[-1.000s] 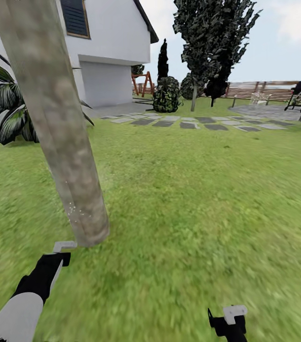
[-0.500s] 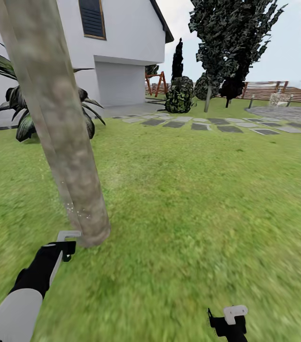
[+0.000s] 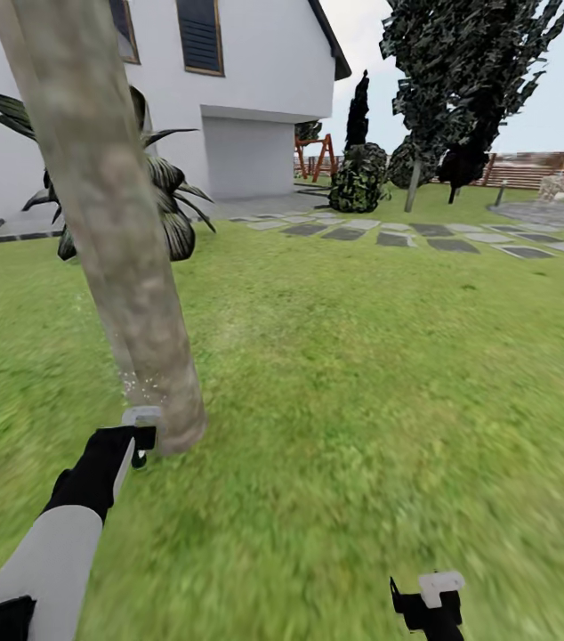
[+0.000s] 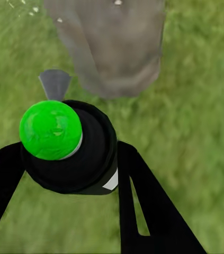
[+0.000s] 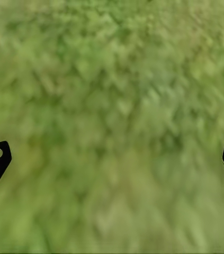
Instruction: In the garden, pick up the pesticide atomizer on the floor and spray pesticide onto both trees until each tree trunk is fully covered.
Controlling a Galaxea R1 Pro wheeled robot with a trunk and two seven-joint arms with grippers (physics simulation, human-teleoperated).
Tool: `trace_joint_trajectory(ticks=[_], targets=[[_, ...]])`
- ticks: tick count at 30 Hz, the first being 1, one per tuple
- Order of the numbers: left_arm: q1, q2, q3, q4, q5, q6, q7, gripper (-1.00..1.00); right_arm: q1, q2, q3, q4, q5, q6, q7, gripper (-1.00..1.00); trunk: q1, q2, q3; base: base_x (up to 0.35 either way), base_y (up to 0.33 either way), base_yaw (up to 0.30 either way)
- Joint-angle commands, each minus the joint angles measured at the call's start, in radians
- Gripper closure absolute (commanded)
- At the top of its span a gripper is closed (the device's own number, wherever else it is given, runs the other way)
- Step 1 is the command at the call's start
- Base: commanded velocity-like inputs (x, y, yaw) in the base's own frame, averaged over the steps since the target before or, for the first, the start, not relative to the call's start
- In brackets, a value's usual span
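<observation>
Directly ahead of left gripper (image 3: 140,436): thick mottled grey-tan tree trunk (image 3: 113,231), blocking forward passage. Open green lawn (image 3: 362,356) rightward, unobstructed around spread-fingered right gripper (image 3: 429,601).

Out in a home garden: broad green lawn (image 3: 362,374) underfoot, white house (image 3: 255,98) with a garage door behind, stepping stones (image 3: 389,233) crossing the grass, thick pale tree trunk (image 3: 113,231) up close, brown slat fence (image 3: 549,169) and red playset (image 3: 316,158) at the far edge.
</observation>
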Motion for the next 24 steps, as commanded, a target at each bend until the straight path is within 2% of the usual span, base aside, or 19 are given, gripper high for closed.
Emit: trace_joint_trajectory(ticks=[1,2,4,6,8,9,11,13,15,16,17,18,20,22,23,24], targets=[[-0.012,0.005,0.0,0.0,0.002,0.005,0.001,1.0,0.0,0.0,0.0,0.0,0.0,0.0,0.0,-1.0,0.0,0.0,0.0,0.167,-0.253,0.276],[-0.029,0.021,0.001,-0.001,0.001,0.023,0.002,1.0,0.0,0.0,0.0,0.0,0.0,0.0,0.0,-1.0,0.0,0.0,0.0,0.173,-0.247,0.276],[-0.044,0.097,0.002,-0.002,0.004,0.067,-0.001,1.0,-0.001,0.0,0.0,0.0,0.0,0.0,0.0,-1.0,0.0,0.0,0.0,0.179,-0.242,0.276],[-0.041,0.127,0.001,-0.003,0.006,0.076,-0.003,1.0,0.0,0.0,0.0,0.0,0.0,0.0,0.0,-1.0,0.0,0.0,0.0,0.181,-0.24,0.276],[-0.037,0.127,-0.01,-0.003,0.004,0.079,-0.003,1.0,0.0,0.0,0.0,0.0,0.0,0.0,0.0,-1.0,0.0,0.0,0.0,0.166,-0.242,0.276],[-0.037,0.116,-0.036,-0.003,0.003,0.08,-0.003,1.0,-0.001,0.0,0.0,0.0,0.0,0.0,0.0,-1.0,0.0,0.0,0.0,0.113,-0.255,0.276],[-0.037,0.072,-0.118,-0.004,-0.001,0.081,0.0,1.0,0.0,0.0,0.0,0.001,0.0,0.0,0.0,-1.0,0.0,0.0,0.0,0.046,-0.262,0.276],[-0.044,0.045,-0.163,-0.005,0.0,0.086,0.001,1.0,0.0,0.0,0.0,0.0,0.0,0.0,0.0,-1.0,0.0,0.0,0.0,0.014,-0.267,0.276],[-0.049,0.054,-0.16,-0.007,0.004,0.103,-0.004,1.0,-0.001,0.0,0.0,0.0,0.0,0.0,0.0,-1.0,0.0,0.0,0.0,0.139,-0.206,0.276],[-0.049,0.066,-0.146,-0.007,0.004,0.106,-0.006,1.0,-0.001,0.0,0.0,0.0,0.0,0.0,0.0,-1.0,0.0,0.0,0.0,0.247,-0.103,0.276],[-0.049,0.085,-0.126,-0.008,0.006,0.107,-0.007,1.0,0.0,0.0,0.0,0.0,0.0,0.0,0.0,-1.0,0.0,0.0,0.0,0.274,-0.053,0.276],[-0.047,0.125,-0.094,-0.007,0.007,0.109,-0.014,1.0,0.0,0.0,0.0,0.0,0.0,0.0,0.0,-1.0,0.0,0.0,0.0,0.089,-0.014,0.241],[-0.039,0.143,-0.087,-0.006,0.008,0.108,-0.031,1.0,0.0,0.0,0.0,0.001,0.0,0.0,0.0,-1.0,0.0,0.0,0.0,0.035,-0.005,0.103],[-0.041,0.145,-0.091,-0.006,0.007,0.108,-0.039,1.0,-0.001,0.0,0.0,0.001,0.0,0.0,0.0,-1.0,0.0,0.0,0.0,0.01,-0.002,0.029],[-0.045,0.136,-0.094,-0.007,0.007,0.109,-0.041,1.0,0.0,0.0,0.0,0.001,0.0,0.0,0.0,-1.0,0.0,0.0,0.0,0.004,-0.001,0.012],[-0.055,0.112,-0.1,-0.007,0.008,0.109,-0.052,1.0,-0.001,0.0,0.0,0.001,0.0,0.0,0.0,-1.0,0.0,0.0,0.0,0.002,0.0,0.005]])
